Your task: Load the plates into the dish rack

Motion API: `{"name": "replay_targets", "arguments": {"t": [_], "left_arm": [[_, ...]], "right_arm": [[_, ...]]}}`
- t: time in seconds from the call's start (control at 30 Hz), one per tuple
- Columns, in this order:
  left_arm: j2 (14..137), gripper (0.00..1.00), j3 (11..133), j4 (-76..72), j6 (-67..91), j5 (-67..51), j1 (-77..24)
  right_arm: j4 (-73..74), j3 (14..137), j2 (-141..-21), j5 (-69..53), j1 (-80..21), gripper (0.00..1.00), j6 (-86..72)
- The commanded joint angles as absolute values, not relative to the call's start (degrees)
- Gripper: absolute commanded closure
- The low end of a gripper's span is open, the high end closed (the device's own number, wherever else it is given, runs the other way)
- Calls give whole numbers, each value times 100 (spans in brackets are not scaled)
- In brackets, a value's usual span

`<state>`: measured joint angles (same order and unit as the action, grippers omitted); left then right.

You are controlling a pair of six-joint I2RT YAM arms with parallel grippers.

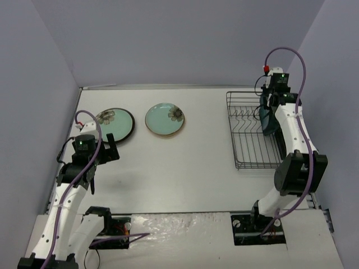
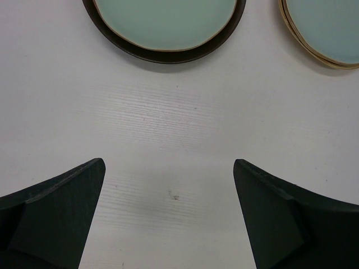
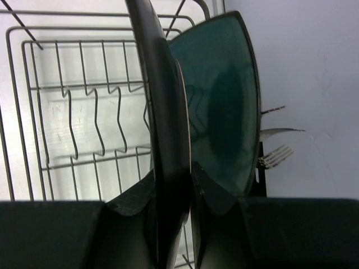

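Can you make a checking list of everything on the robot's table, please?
Surface: white table.
Job's things: dark-rimmed plate and tan-rimmed plate lie flat; teal plate stands upright in the dish rack; held plate is edge-on beside it.
Clutter: fork by the rack's side.
Grippers: left gripper open, empty; right gripper shut on the held plate.
Cables: purple cables on both arms.
Surroundings: plain walls.

White table: dark-rimmed plate, tan-rimmed plate, rack
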<state>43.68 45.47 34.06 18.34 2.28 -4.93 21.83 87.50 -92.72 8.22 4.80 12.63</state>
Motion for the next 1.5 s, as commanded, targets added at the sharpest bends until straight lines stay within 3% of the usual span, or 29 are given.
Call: {"name": "replay_targets", "arguments": {"t": [0.0,0.43,0.83,1.47], "left_arm": [[4428,3,4772,3247,1693,389,-536],[4526,3,4808,3226,1661,387,-528],[4501,3,4799,3234,1670,386,-536],[4465,3,4773,3270,1652,396,-527]], "right_arm": [[1181,8996,-9232,803,710,100,1320],[1002,9070,-8985,-156,835,100,1116],[840,9005,-8420,815,827,100,1195],[489,8533,-9371,595,843,100,1432]]}}
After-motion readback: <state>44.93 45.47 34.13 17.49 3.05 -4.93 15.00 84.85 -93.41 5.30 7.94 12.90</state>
